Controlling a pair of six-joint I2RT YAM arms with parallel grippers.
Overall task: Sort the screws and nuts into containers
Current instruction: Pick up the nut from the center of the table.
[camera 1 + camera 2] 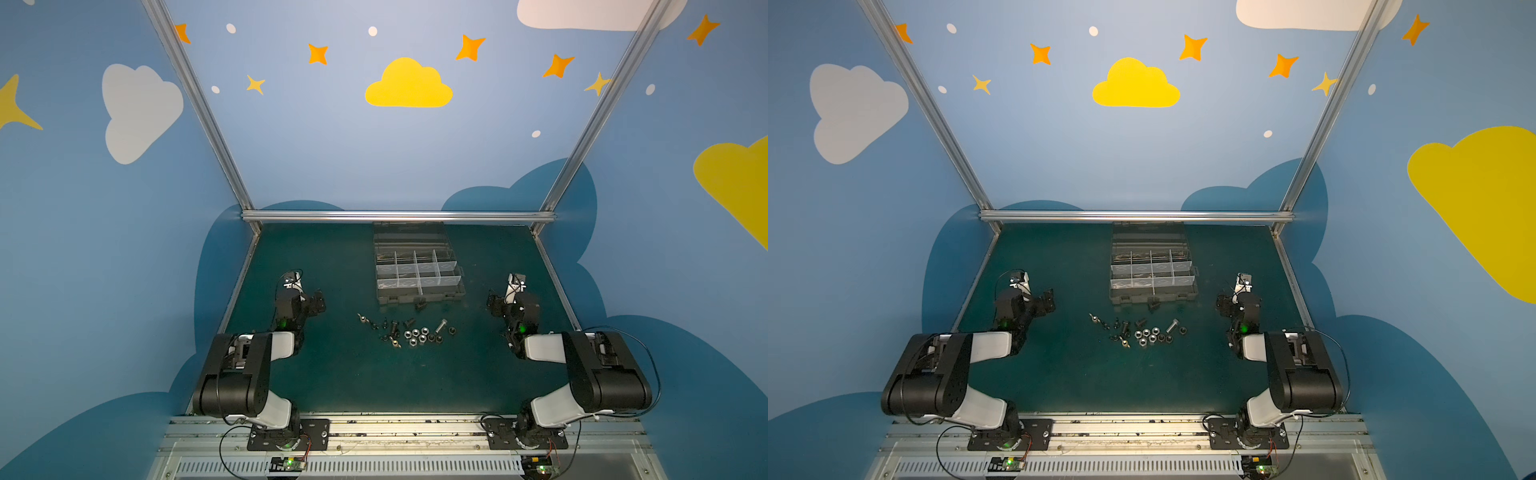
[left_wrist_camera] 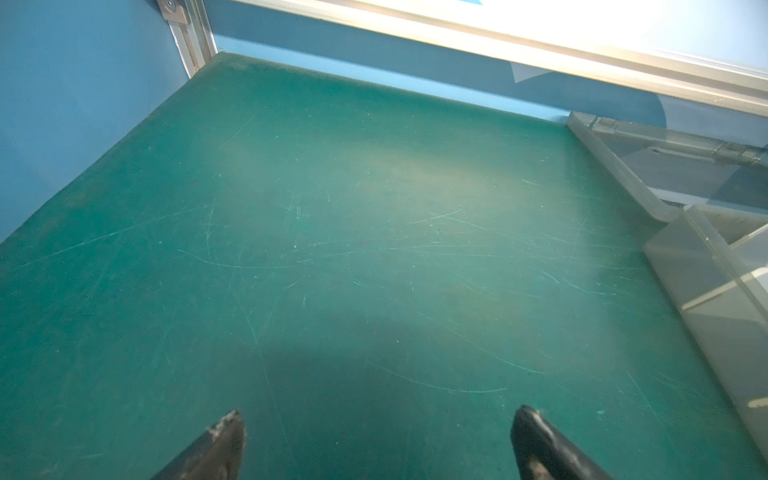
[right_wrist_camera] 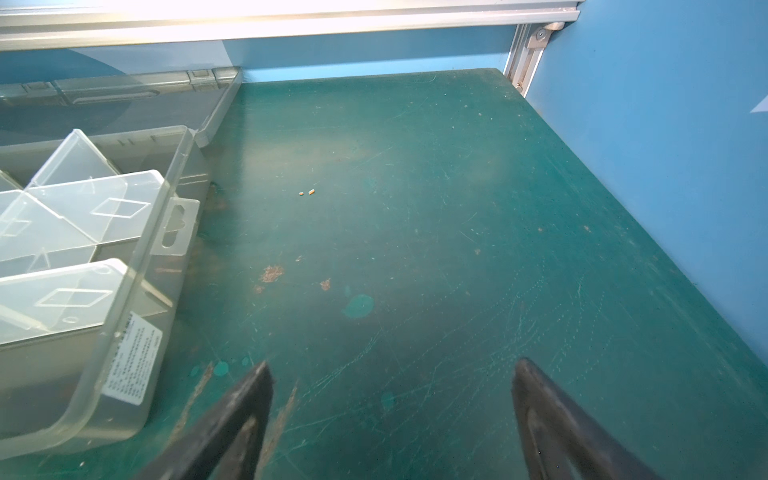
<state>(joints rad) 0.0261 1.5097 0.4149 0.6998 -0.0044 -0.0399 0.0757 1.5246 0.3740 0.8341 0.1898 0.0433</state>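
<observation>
Start step, nothing sorted yet. Left pincer [image 2: 379,415] and right pincer [image 3: 394,365] both wide, empty, out at the desk [image 1: 332,374] sides. Screws [image 1: 388,326] + nuts [image 1: 417,334] bunched mid-desk between them. Next: reach in, narrow down, single out one pc. Box [image 1: 419,297] w/ containers [image 1: 409,272] just behind, lid [image 1: 409,237] open; bare room either side, rail [image 1: 399,216] at back.
</observation>
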